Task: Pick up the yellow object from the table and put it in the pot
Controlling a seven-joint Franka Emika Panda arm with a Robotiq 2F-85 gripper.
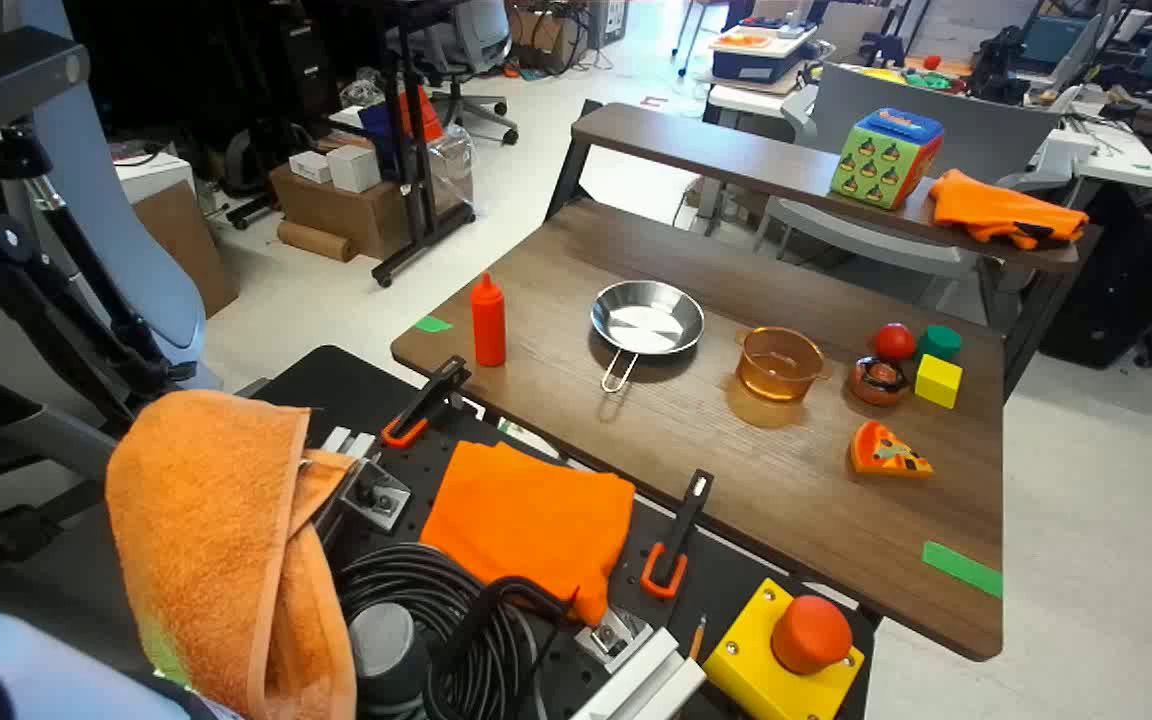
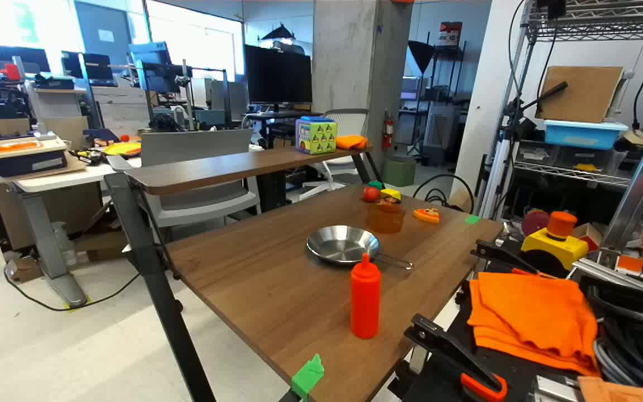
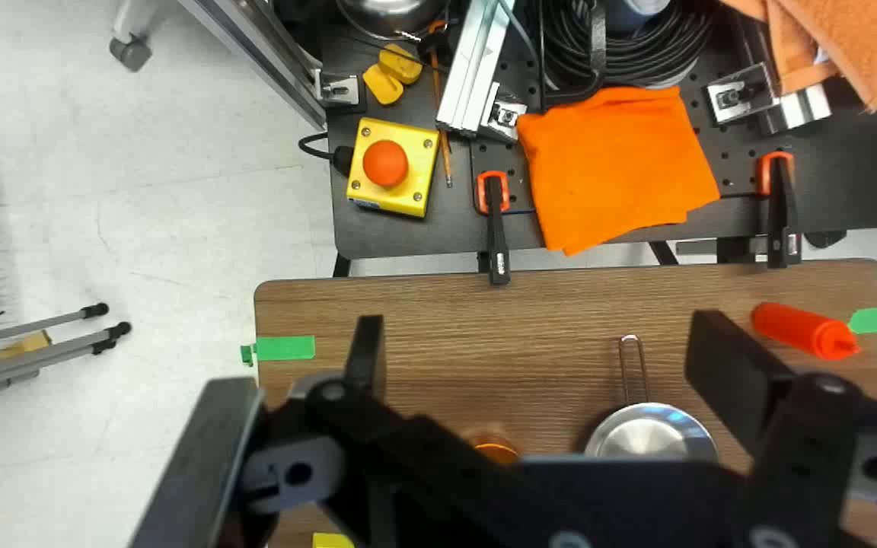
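The black two-fingered gripper (image 3: 536, 350) is spread wide, holding nothing. I'd lower it squarely over the small yellow cube (image 1: 938, 381), without nudging the green rounded block (image 1: 939, 342) beside it.

No legible text in any view. Wrist view: pale marking on black clamp (image 3: 496, 236), too small; small label on side of yellow button box (image 3: 419, 164), blurred. In an exterior view, lettering on blue top of toy box (image 1: 881, 165) unreadable; white sheet (image 2: 106, 36) on gray door (image 2: 91, 25) likewise.
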